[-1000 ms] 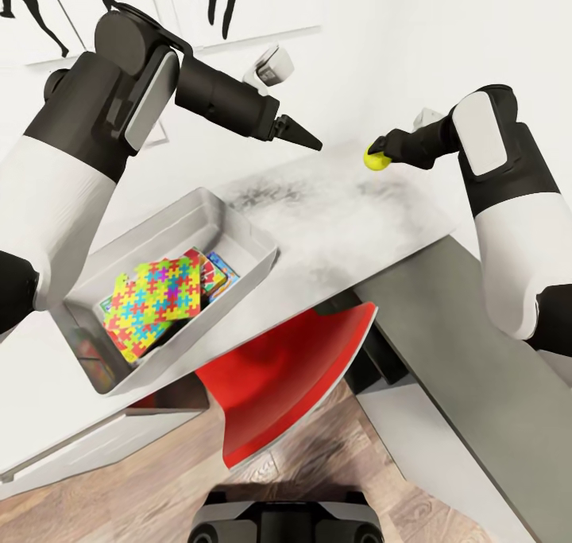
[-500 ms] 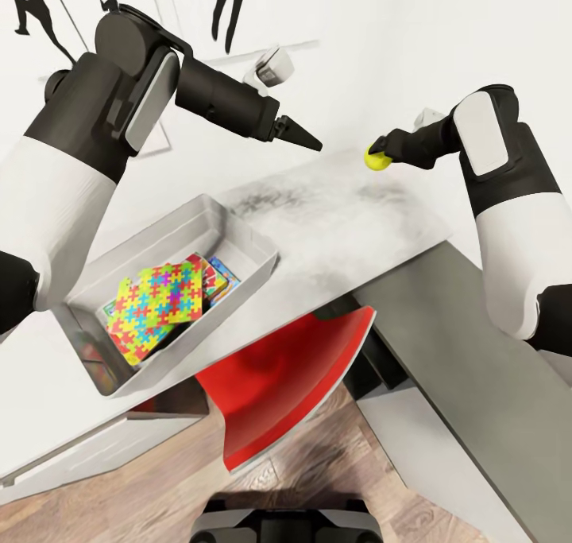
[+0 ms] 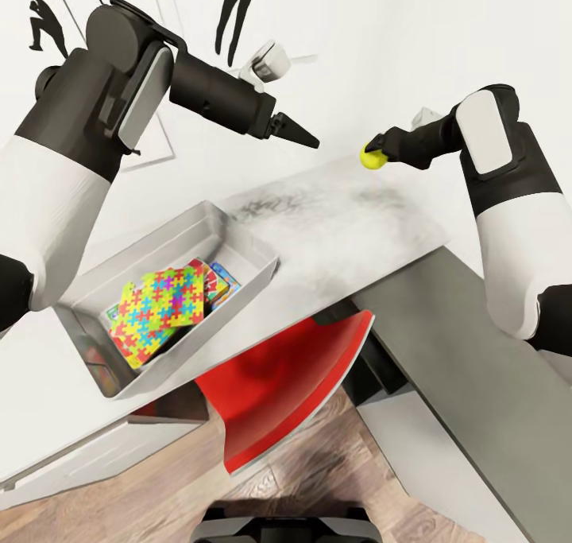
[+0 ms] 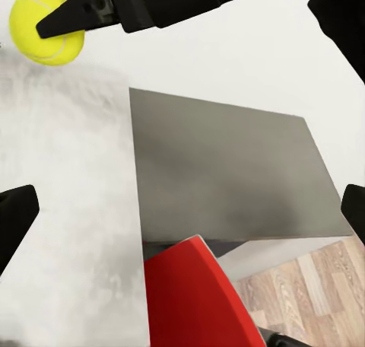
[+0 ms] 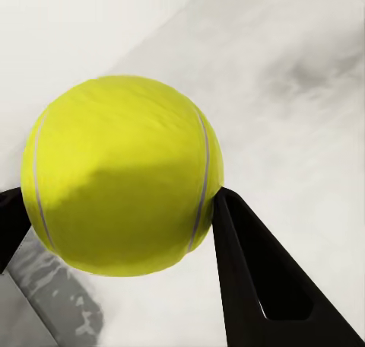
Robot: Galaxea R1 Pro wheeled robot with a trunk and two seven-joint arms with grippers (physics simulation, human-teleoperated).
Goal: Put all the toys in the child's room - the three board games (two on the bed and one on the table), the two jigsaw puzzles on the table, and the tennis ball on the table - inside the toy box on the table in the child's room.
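yellow tennis ball (image 5: pixel 122 176) pinched between dark end effector (image 5: pixel 114 233) fingers (image 5: pixel 258 278) above pale grey table (image 5: pixel 296 111)

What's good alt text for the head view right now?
The right hand holds a yellow tennis ball above the far end of the pale grey table. The left hand hangs empty above it. The toy box, nearer left, holds a jigsaw puzzle; a red chair sits below.

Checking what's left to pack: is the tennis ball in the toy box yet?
Not yet. The tennis ball is clamped in the right pincer above the table, away from the toy box.
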